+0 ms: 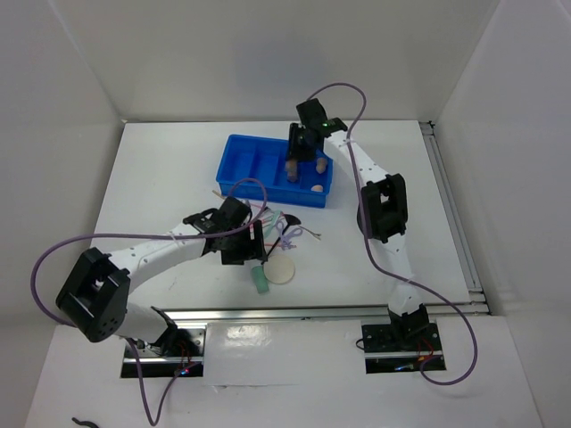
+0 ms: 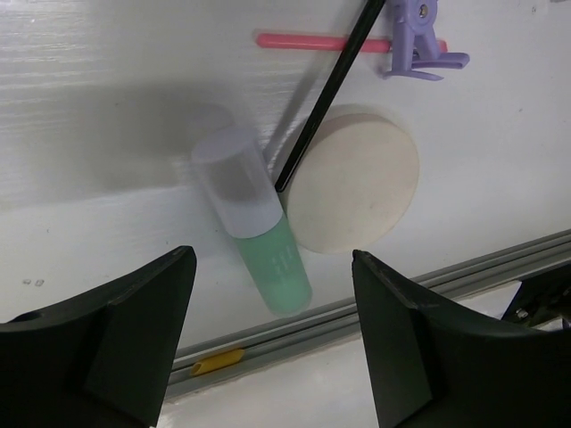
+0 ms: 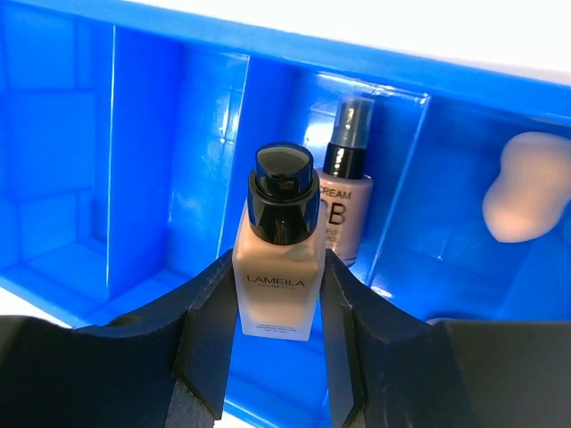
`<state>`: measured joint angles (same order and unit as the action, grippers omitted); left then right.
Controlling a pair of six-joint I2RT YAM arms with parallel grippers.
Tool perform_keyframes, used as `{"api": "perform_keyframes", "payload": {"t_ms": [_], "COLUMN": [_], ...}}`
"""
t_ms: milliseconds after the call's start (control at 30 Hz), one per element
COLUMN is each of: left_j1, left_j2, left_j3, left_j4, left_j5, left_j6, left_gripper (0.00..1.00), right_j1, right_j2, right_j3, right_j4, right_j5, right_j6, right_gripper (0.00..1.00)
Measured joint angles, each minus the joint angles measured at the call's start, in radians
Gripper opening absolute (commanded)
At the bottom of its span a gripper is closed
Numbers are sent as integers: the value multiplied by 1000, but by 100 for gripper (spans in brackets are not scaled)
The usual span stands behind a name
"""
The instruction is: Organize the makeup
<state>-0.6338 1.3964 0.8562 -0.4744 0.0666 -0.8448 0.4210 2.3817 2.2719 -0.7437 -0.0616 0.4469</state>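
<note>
My right gripper (image 3: 277, 290) is shut on a beige dark-capped bottle (image 3: 277, 267), held upright over the blue tray (image 3: 134, 134). In the top view that gripper (image 1: 297, 153) and bottle (image 1: 292, 167) sit at the tray's (image 1: 234, 169) right half. A second beige bottle (image 3: 344, 209) lies in the compartment behind, and a peach sponge (image 3: 525, 189) rests in the one to the right. My left gripper (image 2: 272, 259) hangs open above a mint-green tube (image 2: 259, 232) that touches a round cream puff (image 2: 357, 178). A pink stick (image 2: 303, 40) and a black brush handle (image 2: 326, 89) lie beyond them.
A purple clip (image 2: 419, 45) lies by the pink stick. A grey rail (image 2: 357, 308) with a small yellow piece (image 2: 214, 361) runs along the table's near edge, close to the tube. In the top view the loose items (image 1: 290, 230) cluster just in front of the tray.
</note>
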Motion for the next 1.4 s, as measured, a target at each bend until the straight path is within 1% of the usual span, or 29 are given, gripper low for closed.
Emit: {"api": "perform_keyframes", "payload": {"t_ms": [67,100,167,267,300,500,533,633,700,800,867,933,1000,1033,1100,1167,1200,1267,1300,1367,1400], "left_j1": [-1,-3,-8,-16,-20,-52,-56,-63,-66,-68,-69,-69,-69,-69,-71,-75,-77,-78,-79,-79,-79], "left_j2": [7,14,27,51,63,116,125,157,173,178,179,181,188,192,193,193,192,192,190,176,166], "left_j3": [0,0,0,0,0,1,2,3,6,10,10,10,16,21,25,27,31,46,56,90,117], "left_j4": [11,15,19,19,18,7,5,3,2,5,4,4,2,2,0,-9,-19,-52,-72,-126,-158], "left_j5": [4,5,10,10,10,6,3,-2,-2,-5,-9,-12,-16,-17,-25,-39,-49,-80,-94,-126,-143], "left_j6": [0,0,0,0,0,-1,-1,-1,-3,-2,-2,-5,-7,-7,-9,-20,-23,-23,-23,-20,-15], "left_gripper": [83,82,81,79,78,74,71,66,63,61,58,49,43,37,31,26,20,13,6,0,0], "right_j1": [2,4,8,13,13,14,14,14,14,14,10,6,1,-3,-12,-22,-27,-36,-39,-46,-48], "right_j2": [6,11,22,35,36,36,34,13,-25,-125,-196,-265,-321,-347,-384,-407,-415,-420,-422,-422,-424], "right_j3": [0,0,0,0,0,0,0,-9,-34,-105,-148,-187,-217,-231,-249,-265,-272,-290,-301,-322,-335], "right_j4": [1,1,1,1,1,8,8,9,11,19,26,32,37,40,45,51,51,54,55,55,56], "right_j5": [-6,-8,-13,-21,-23,-26,-25,-17,-6,11,22,28,36,41,48,55,58,65,66,69,70], "right_j6": [0,0,0,1,0,0,0,0,0,-1,-3,-4,-5,-5,-5,-7,-7,-8,-8,-8,-8], "right_gripper": [20,25,48,61,63,64,64,64,64,64,64,64,64,64,64,64,64,64,64,64,64]}}
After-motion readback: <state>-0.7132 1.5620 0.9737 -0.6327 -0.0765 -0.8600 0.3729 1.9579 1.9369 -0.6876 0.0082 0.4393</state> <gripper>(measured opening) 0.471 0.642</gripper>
